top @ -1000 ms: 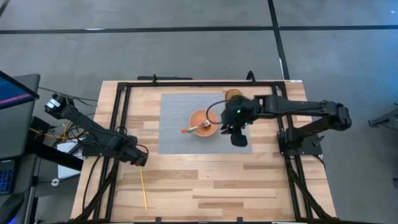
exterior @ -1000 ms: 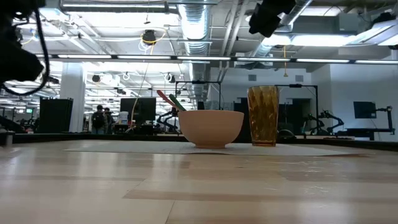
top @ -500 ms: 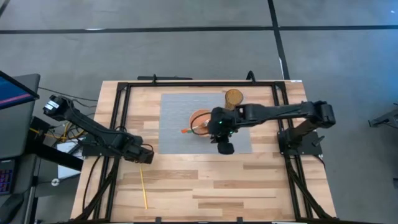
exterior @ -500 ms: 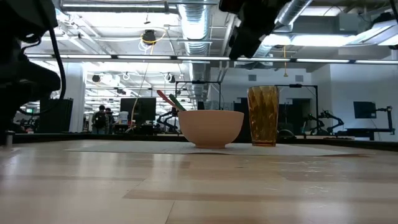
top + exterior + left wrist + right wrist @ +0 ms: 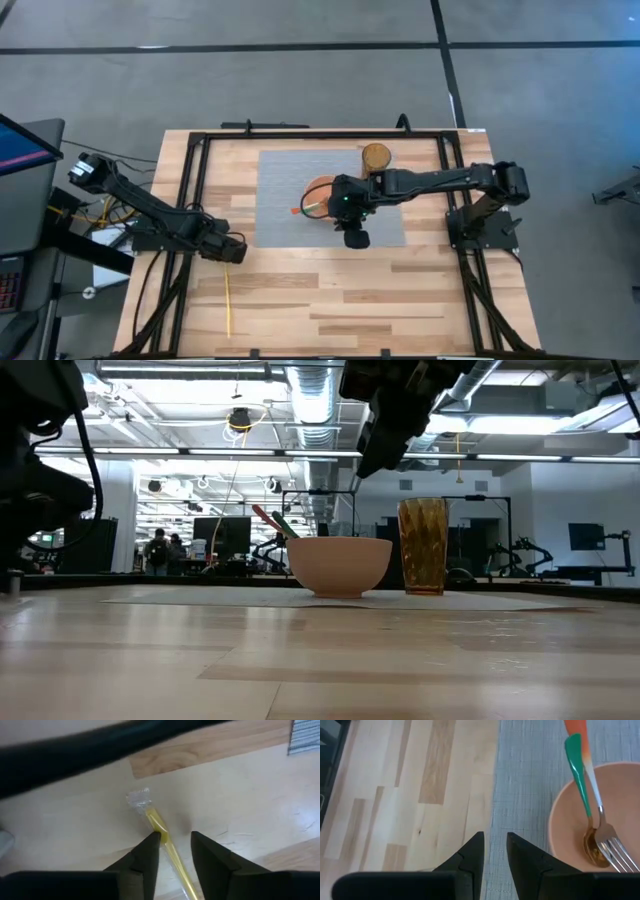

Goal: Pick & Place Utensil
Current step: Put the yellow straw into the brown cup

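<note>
The left gripper [image 5: 172, 842] straddled the yellow utensil [image 5: 167, 847], fingers apart, at the table's [image 5: 330, 310] eight o'clock. The right gripper [image 5: 495, 851], slightly parted and empty, hovered beside the bowl [image 5: 570, 832].

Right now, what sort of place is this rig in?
Likely a robotics lab or open workshop: exposed ceiling ducts, more arm rigs behind, monitors, a bare concrete floor.

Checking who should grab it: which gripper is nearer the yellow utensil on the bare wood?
Left. The left gripper is open and straddles the yellow utensil's upper end. The right gripper hovers by the bowl on the grey mat, far off.
</note>
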`<move>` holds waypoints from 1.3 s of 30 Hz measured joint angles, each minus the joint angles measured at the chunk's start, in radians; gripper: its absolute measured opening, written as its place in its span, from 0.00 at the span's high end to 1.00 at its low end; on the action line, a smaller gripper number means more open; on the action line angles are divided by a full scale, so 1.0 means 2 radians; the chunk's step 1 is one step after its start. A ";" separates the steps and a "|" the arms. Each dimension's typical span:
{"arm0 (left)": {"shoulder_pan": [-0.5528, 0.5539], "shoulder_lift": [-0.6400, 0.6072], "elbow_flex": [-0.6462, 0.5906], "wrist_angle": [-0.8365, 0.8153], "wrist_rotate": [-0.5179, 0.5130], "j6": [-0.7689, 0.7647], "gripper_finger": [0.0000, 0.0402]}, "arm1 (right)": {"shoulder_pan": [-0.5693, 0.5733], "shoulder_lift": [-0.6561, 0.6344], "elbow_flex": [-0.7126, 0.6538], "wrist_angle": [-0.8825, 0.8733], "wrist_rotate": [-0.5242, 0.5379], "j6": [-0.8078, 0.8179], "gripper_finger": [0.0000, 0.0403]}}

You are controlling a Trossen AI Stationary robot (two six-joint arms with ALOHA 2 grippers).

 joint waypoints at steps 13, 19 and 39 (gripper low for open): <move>0.000 -0.001 0.011 0.023 -0.057 0.069 0.98 | 0.000 0.000 0.000 0.004 0.000 0.000 0.81; 0.000 -0.001 0.011 0.067 -0.067 0.107 0.98 | 0.001 -0.002 0.000 0.006 0.000 0.000 0.81; 0.028 -0.069 0.030 0.575 -0.180 0.800 0.99 | 0.001 -0.087 0.001 0.033 0.000 -0.018 0.81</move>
